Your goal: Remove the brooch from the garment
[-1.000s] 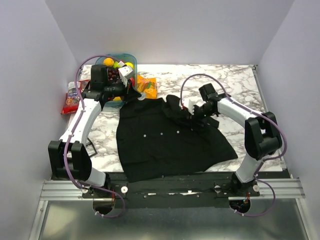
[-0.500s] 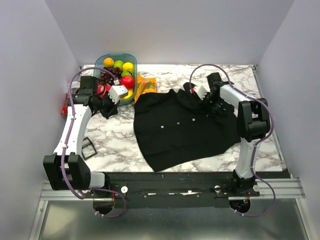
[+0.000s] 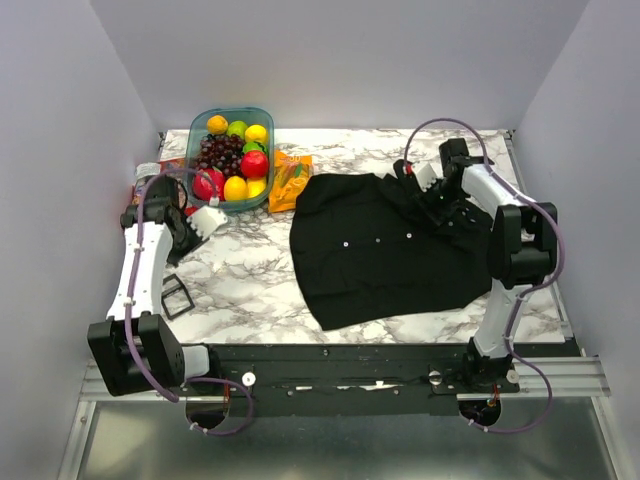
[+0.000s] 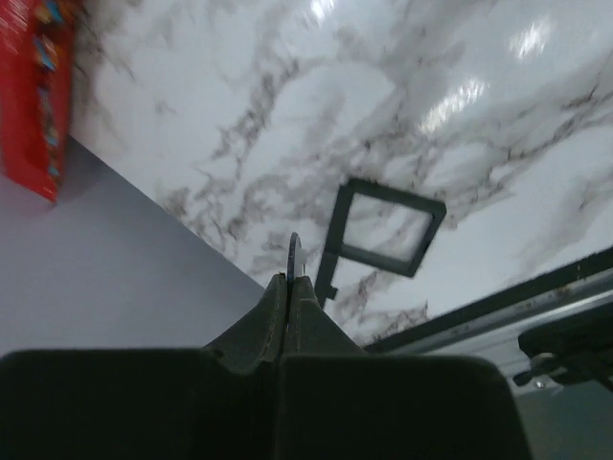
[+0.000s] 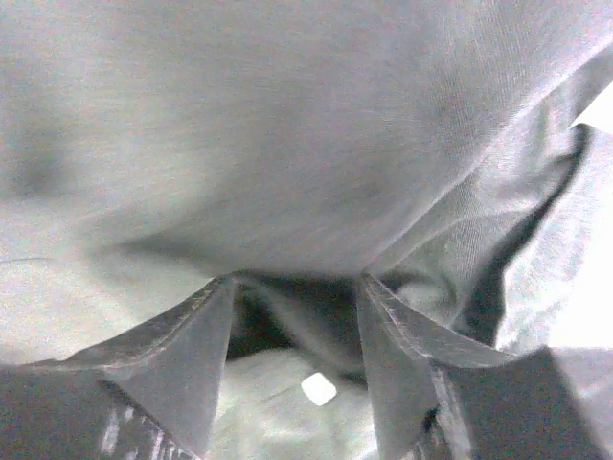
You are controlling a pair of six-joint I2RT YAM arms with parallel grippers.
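Note:
The garment [image 3: 390, 250], a black shirt with tiny white buttons, lies spread on the right half of the marble table [image 3: 240, 270]. My left gripper [image 3: 200, 222] hangs over the table's left side, well away from the shirt. In the left wrist view the left gripper [image 4: 290, 278] is shut on the brooch [image 4: 294, 251], a thin disc seen edge-on that pokes out past the tips. My right gripper [image 3: 432, 200] rests on the shirt's upper right part. Its jaws [image 5: 297, 283] stand apart, with folds of the garment [image 5: 287, 144] around and between the fingers [image 5: 388, 355].
A teal tub of fruit [image 3: 262, 118] stands at the back left, with an orange packet [image 3: 292, 175] beside it. A red packet [image 4: 38, 96] lies at the left wall. A black square frame [image 3: 175, 295] lies on the marble near the left arm.
My left arm has drawn back to the left and nearer, away from the shirt, staying shut. The right arm has dragged the shirt rightward, and its jaws now stand wider.

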